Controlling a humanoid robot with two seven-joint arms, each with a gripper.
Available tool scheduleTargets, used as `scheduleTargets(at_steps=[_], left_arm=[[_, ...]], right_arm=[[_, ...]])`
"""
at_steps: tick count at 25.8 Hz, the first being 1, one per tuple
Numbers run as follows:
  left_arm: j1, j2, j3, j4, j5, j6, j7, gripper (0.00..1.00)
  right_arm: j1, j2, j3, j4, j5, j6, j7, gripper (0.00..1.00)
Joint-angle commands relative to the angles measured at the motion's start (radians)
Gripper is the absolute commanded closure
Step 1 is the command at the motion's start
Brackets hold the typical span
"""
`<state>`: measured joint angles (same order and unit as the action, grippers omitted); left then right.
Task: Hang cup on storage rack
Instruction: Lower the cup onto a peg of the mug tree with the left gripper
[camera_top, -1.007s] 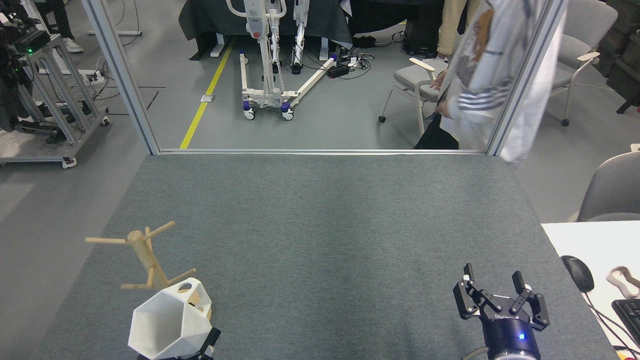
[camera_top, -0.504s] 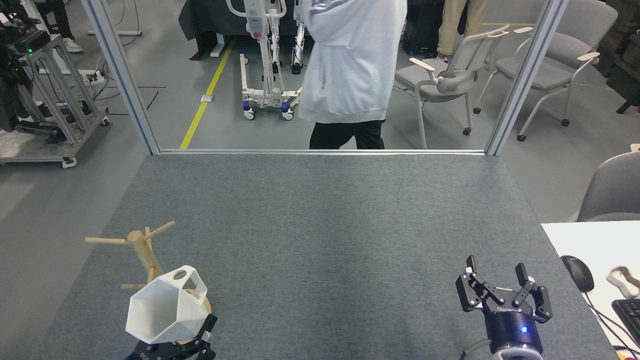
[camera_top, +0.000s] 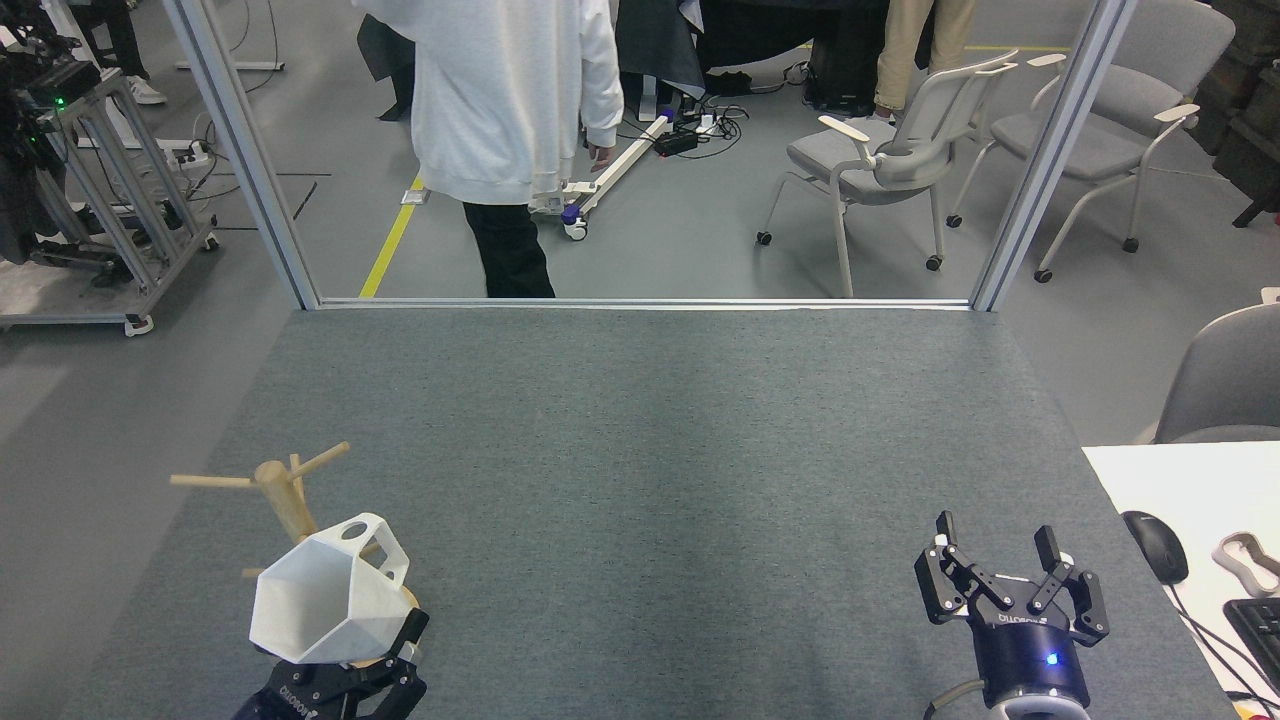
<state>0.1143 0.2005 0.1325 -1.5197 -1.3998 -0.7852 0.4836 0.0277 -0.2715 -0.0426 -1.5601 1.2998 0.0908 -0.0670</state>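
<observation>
1. At the lower left of your head view, your left gripper (camera_top: 385, 655) comes up from the bottom edge, its dark fingers clamped on the base of the white faceted cup (camera_top: 325, 600).
2. You are holding the cup tilted, its hexagonal mouth facing toward you and its angular loop handle (camera_top: 375, 545) turned up and away, toward the rack.
3. The cup sits raised in front of the wooden mug tree (camera_top: 285, 500), covering its lower post and most of its round base; the handle lies close to a lower peg, but you cannot tell from here whether it touches.
4. The mug tree's upper pegs stand bare, angled outward, on the grey felt table (camera_top: 640, 450).
5. At the lower right, your right gripper (camera_top: 1000, 580) points level, forward over the table, fingers spread apart and holding nothing, well apart from the cup.
</observation>
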Motion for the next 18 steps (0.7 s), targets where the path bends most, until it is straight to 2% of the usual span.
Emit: scheduleTargets(at_steps=[1,18], left_arm=[[0.007,0.007,0.001,0.003,0.010,0.000,0.003,1.00],[0.045,0.013,0.053,0.018,0.033,0.000,0.006,1.00]], right_arm=[[0.000,-0.003,-0.002,0.000,0.001,0.000,0.000,0.01],[0.000,-0.002,-0.003,0.000,-0.001,0.000,0.001,0.01]])
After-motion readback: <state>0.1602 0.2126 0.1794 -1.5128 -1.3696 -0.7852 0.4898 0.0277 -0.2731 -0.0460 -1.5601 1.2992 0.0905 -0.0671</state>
